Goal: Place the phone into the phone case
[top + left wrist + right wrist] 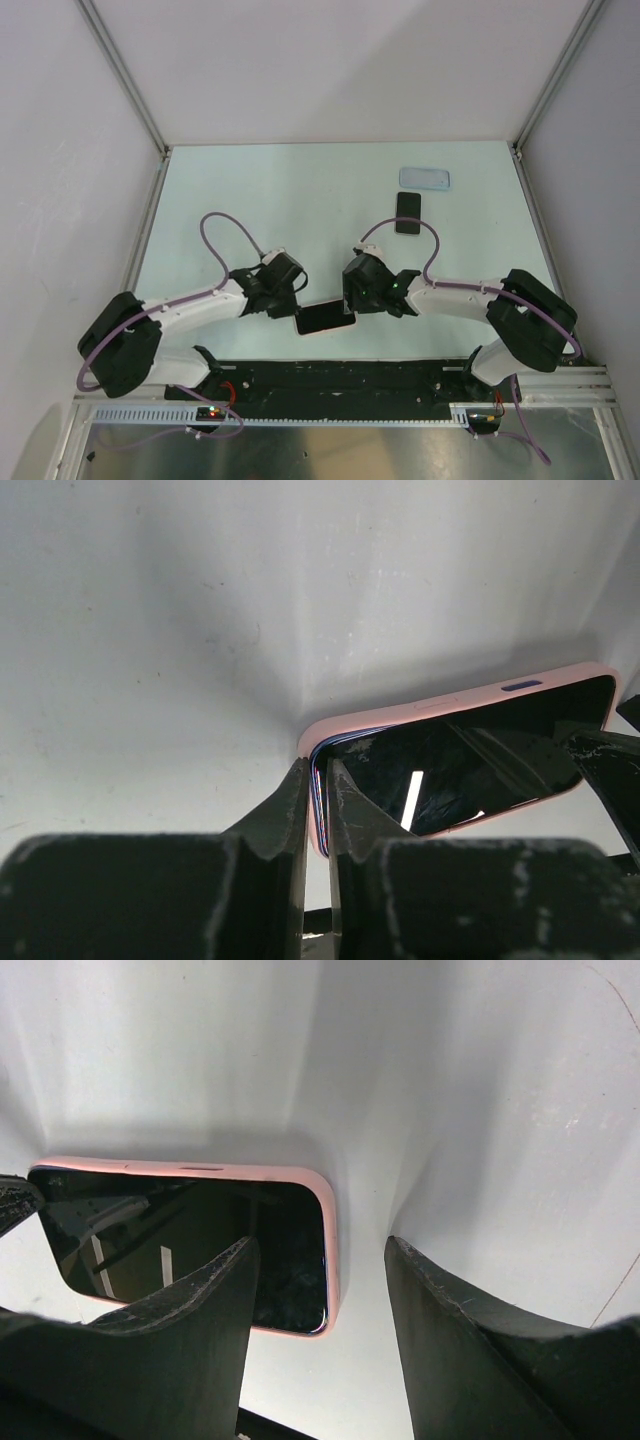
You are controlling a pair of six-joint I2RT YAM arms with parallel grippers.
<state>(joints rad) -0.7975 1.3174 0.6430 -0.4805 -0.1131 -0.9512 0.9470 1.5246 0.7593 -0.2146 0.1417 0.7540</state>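
Left pincer (318, 772) on pink-rimmed slab (455, 765), flat black phone (407, 212) apart

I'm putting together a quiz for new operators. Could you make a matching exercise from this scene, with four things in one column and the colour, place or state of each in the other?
Things:
1. phone case
2. phone
3. pink-rimmed slab
4. right hand

Descriptions:
A. open, one finger above the slab
B. pink rim, dark glossy face up
C. light blue, farthest back
D. all black, just in front of the case

Pairs: 1-C, 2-D, 3-B, 4-A
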